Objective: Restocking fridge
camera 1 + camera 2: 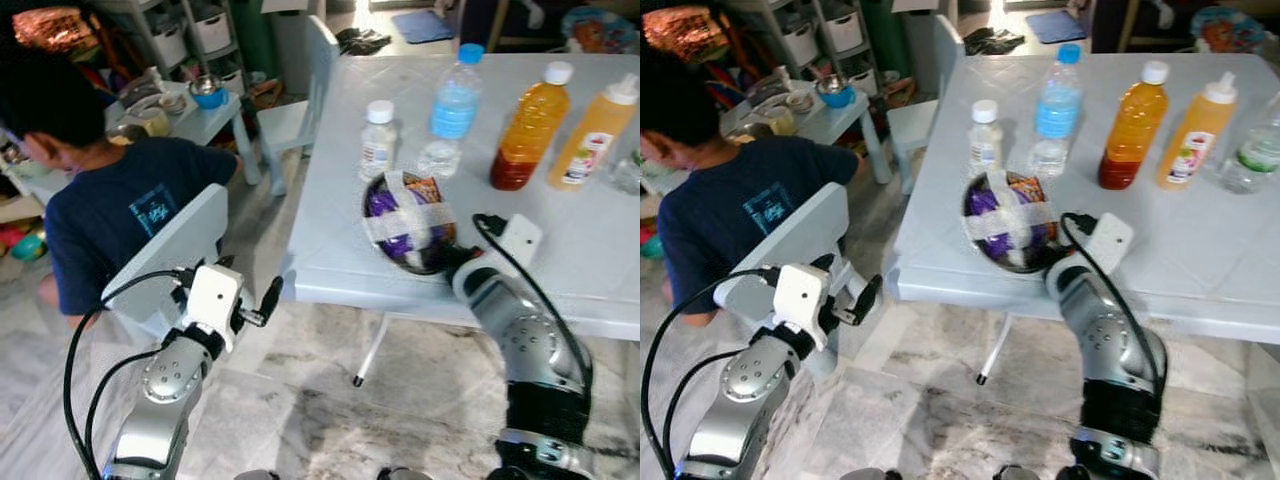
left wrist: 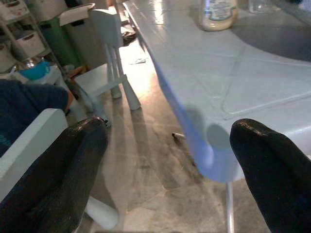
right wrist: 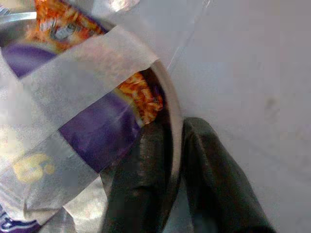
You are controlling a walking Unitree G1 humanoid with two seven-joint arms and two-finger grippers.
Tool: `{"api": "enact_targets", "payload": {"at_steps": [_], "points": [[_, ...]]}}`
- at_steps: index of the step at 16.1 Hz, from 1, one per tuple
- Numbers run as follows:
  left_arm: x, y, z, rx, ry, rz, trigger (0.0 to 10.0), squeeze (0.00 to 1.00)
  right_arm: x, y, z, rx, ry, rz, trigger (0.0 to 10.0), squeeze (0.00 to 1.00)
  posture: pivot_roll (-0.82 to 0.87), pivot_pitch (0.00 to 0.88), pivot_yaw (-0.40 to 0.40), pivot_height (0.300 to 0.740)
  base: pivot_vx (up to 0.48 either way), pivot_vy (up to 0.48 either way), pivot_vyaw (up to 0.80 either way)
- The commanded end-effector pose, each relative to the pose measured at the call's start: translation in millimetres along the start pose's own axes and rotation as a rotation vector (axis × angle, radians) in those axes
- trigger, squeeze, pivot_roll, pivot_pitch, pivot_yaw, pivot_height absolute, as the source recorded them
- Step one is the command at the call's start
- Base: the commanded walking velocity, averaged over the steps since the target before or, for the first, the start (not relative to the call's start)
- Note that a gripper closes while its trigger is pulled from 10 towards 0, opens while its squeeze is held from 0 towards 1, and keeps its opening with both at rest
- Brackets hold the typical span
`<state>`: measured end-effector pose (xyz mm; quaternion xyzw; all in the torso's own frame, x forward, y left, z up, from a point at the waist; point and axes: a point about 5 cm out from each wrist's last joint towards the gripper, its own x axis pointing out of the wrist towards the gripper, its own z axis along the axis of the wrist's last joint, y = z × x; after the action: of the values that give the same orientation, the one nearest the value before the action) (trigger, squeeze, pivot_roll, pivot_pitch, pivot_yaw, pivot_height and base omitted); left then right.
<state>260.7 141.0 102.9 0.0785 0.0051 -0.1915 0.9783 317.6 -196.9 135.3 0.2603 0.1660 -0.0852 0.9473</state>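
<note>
No label or print is sharp enough to read.

Bright, even daylight; head views sharp, right wrist view blurred.

bowl (image 1: 408,222): round metal, purple and orange snack packets inside, crossed pale tape strips over top | pose: tilted towards the robot near worktop's front edge | rim pinched by right claw (image 3: 176,145) | small white-capped bottle (image 1: 377,140) just behind bowl

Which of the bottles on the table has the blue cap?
The clear water bottle, standing second from the robot's left in the row. The small bottle beside it and the two orange bottles all have white caps.
</note>
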Motion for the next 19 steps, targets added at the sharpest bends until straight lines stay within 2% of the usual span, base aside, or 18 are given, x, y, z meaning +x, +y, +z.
{"api": "enact_targets", "payload": {"at_steps": [1, 5, 6, 7, 8, 9, 12, 13, 14, 15, 17, 19], "points": [[0.5, 1.1, -1.1, 0.009, 0.006, 0.001, 10.0, 0.0, -0.1, -18.0, -4.1, -0.019, 0.026, -0.103, 0.0, 0.0, -0.01, 0.093, 0.106, 0.74, 0.0, 0.0, 0.0], [4.7, 1.9, 0.8, 0.008, -0.001, 0.003, 10.0, 0.0, -5.9, -25.5, 20.4, -0.163, -0.072, -0.118, 0.0, 0.0, -0.01, 0.085, 0.111, 0.74, 0.0, 0.0, 0.0], [5.3, 2.6, 0.8, 0.008, 0.0, 0.006, 10.0, 0.0, -8.1, -30.9, 26.8, -0.233, -0.099, -0.133, 7.6, 0.0, -0.01, 0.083, 0.113, 0.74, 0.0, 0.0, 0.0], [5.6, 3.0, 0.8, 0.007, 0.0, 0.008, 10.0, 0.0, -9.1, -34.1, 29.4, -0.269, -0.111, -0.142, 10.0, 0.0, -0.01, 0.082, 0.114, 0.74, 0.0, 0.0, 0.0], [5.9, 3.1, 0.7, 0.007, 0.001, 0.009, 10.0, 0.0, -9.8, -36.3, 30.7, -0.294, -0.115, -0.142, 10.0, 0.0, -0.01, 0.082, 0.115, 0.74, 0.0, 0.0, 0.0], [6.3, 2.9, 0.9, 0.007, 0.001, 0.008, 10.0, 0.0, -11.7, -43.8, 31.6, -0.332, -0.117, -0.187, 10.0, 1.0, -0.01, 0.081, 0.116, 0.74, 0.0, 0.0, 0.0], [7.8, 2.7, 1.0, 0.008, -0.002, 0.006, 10.0, 0.0, -11.7, -43.8, 30.9, -0.35, -0.124, -0.176, 10.0, 1.0, -0.02, 0.077, 0.116, 0.74, 0.0, 0.0, 0.0], [8.2, 2.4, 1.1, 0.01, -0.003, 0.005, 10.0, 0.0, -11.5, -42.6, 30.8, -0.386, -0.13, -0.17, 10.0, 1.0, -0.02, 0.075, 0.116, 0.74, 0.0, 0.0, 0.0], [8.6, 2.2, 1.5, 0.01, -0.004, 0.004, 10.0, 0.0, -11.1, -43.2, 28.9, -0.35, -0.124, -0.167, 10.0, 1.0, -0.02, 0.073, 0.114, 0.74, 0.0, 0.0, 0.0], [8.7, 2.0, 1.5, 0.01, -0.005, 0.005, 10.0, 0.0, -11.3, -43.1, 28.4, -0.356, -0.124, -0.166, 10.0, 1.0, -0.02, 0.072, 0.112, 0.74, 0.0, 0.0, 0.0], [8.5, 1.9, 1.3, 0.01, -0.007, 0.007, 10.0, 0.0, -12.3, -43.6, 30.4, -0.37, -0.152, -0.177, 10.0, 1.0, -0.02, 0.071, 0.111, 0.74, 0.0, 0.0, 0.0], [8.8, 2.2, 1.7, 0.01, -0.009, 0.008, 10.0, 0.0, -13.4, -33.9, 38.4, -0.372, -0.224, -0.131, 10.0, 1.0, -0.02, 0.071, 0.112, 0.74, 0.0, 0.0, 0.0]]}}
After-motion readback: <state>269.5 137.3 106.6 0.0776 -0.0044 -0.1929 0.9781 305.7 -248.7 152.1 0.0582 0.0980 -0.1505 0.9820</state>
